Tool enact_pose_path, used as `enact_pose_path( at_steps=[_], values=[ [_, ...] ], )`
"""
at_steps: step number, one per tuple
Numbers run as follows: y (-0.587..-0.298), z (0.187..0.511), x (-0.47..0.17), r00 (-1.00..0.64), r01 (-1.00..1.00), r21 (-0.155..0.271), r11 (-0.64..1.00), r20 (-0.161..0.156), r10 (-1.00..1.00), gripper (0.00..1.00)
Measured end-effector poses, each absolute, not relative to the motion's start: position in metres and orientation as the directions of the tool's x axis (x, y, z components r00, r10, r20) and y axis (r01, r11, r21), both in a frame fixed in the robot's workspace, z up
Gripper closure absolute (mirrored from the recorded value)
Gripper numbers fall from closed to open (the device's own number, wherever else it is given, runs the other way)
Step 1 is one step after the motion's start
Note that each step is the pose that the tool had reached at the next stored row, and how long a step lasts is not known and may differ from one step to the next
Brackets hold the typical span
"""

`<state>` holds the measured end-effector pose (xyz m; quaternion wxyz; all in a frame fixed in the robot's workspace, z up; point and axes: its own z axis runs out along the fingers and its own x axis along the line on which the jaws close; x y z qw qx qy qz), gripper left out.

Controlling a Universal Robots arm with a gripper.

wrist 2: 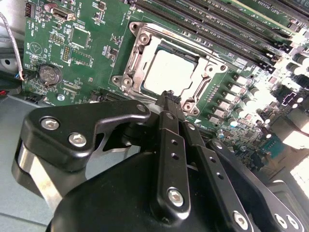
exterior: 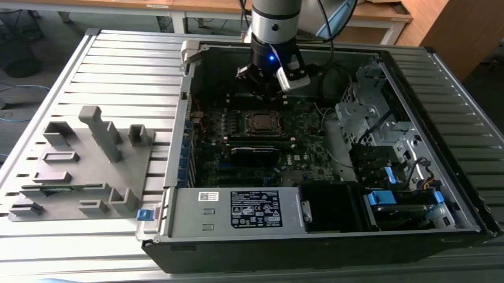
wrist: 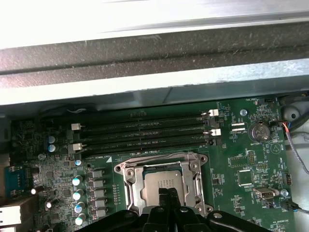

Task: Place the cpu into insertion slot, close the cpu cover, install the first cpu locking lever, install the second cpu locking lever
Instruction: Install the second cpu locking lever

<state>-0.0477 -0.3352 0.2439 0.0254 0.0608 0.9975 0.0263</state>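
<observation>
In the open computer case (exterior: 181, 177) the green motherboard (wrist 2: 91, 48) carries the insertion slot (wrist 2: 136, 28). The cpu (wrist 2: 166, 72) lies flat inside it, silver top up, also seen as the cpu (wrist: 161, 181) and the cpu (exterior: 261, 121). The cpu cover (wrist 2: 136, 72) lies down around the chip, which shows through its window. Thin wire levers run along the frame; I cannot tell whether they are latched. My gripper (wrist 2: 169, 95) hangs just above the slot's edge, fingers shut together and holding nothing; it also appears as the gripper (wrist: 167, 192) and the gripper (exterior: 261, 93).
Long black memory slots (wrist: 145, 128) lie beside the socket, under the case's metal wall (wrist: 145, 63). A coin battery (wrist: 260, 130) sits nearby. The power supply (exterior: 236, 209) and the drive cage (exterior: 378, 130) crowd the case. A grey fixture tray (exterior: 79, 165) stands at the exterior view's left.
</observation>
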Motion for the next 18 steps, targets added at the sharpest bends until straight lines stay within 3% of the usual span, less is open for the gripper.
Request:
enact_pose_path(
  at_steps=[18],
  values=[
    [-0.3396, 0.2517, -0.0477, -0.991, 0.120, 0.055, 0.991, -0.047, 0.122, 0.89]
  ],
)
